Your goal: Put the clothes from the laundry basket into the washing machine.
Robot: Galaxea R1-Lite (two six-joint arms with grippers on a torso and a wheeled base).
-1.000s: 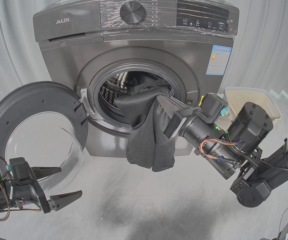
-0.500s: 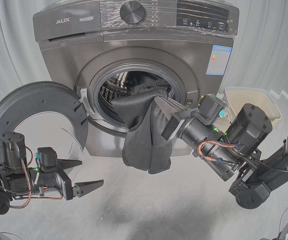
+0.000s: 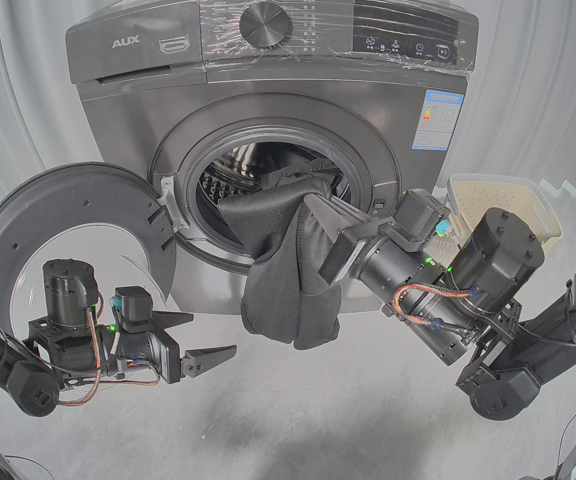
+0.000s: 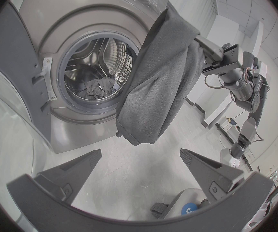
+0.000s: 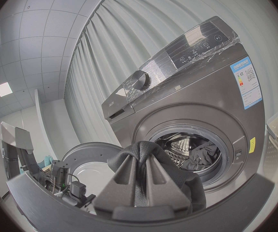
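A black garment (image 3: 288,261) hangs in front of the washing machine's round opening (image 3: 234,168), its lower end dangling below the rim. My right gripper (image 3: 311,203) is shut on the garment's top fold (image 5: 145,152), level with the opening's right side. More dark clothes (image 4: 97,87) lie inside the drum (image 5: 201,157). My left gripper (image 3: 213,333) is open and holds nothing, low over the floor, left of and below the hanging garment (image 4: 158,81). The cream laundry basket (image 3: 501,198) stands right of the machine, partly hidden behind my right arm.
The machine's door (image 3: 68,201) stands swung open to the left, just behind my left arm. Grey floor (image 3: 288,401) lies bare in front of the machine. White curtains (image 3: 534,101) hang behind it.
My left arm has swung right and forward, bringing its open gripper nearer the hanging garment. The right gripper with the garment has edged slightly left.
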